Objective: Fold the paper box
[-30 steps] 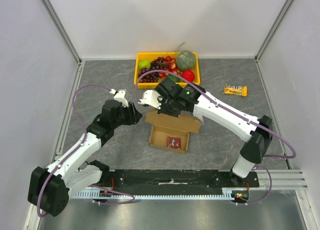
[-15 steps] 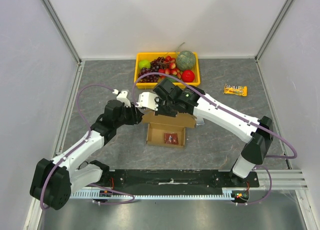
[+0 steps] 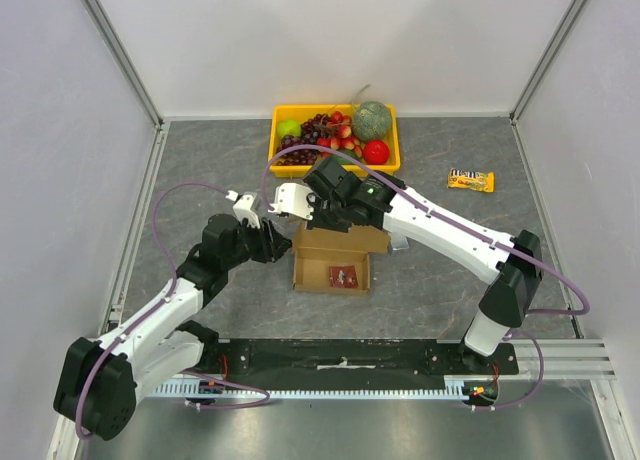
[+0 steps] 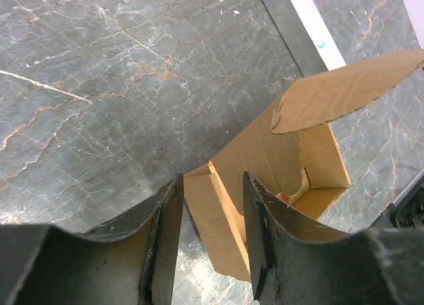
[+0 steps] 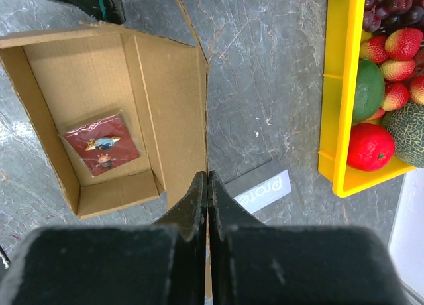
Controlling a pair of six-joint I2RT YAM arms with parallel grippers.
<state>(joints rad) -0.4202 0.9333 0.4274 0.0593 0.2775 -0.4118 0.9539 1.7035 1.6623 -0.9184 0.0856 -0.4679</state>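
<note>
The paper box [image 3: 318, 272] is a brown cardboard carton lying open at the table's middle, with a small red card [image 3: 343, 275] on its floor. My right gripper [image 3: 322, 223] is at the box's far side. In the right wrist view it [image 5: 207, 179] is shut on the thin edge of the raised lid flap [image 5: 175, 113]. My left gripper [image 3: 272, 244] is at the box's left end. In the left wrist view it [image 4: 211, 242] is open, with the box's end flap [image 4: 215, 215] standing between the fingers and touching neither.
A yellow tray [image 3: 282, 155] of fruit stands at the back, just beyond the right arm. A wrapped snack bar [image 3: 470, 180] lies at the right. A white label strip [image 5: 262, 189] lies on the grey table between the box and the tray.
The box was swung square and shifted a little left. My left gripper drew back toward me and now straddles the box's left end flap. My right gripper kept its hold on the lid.
</note>
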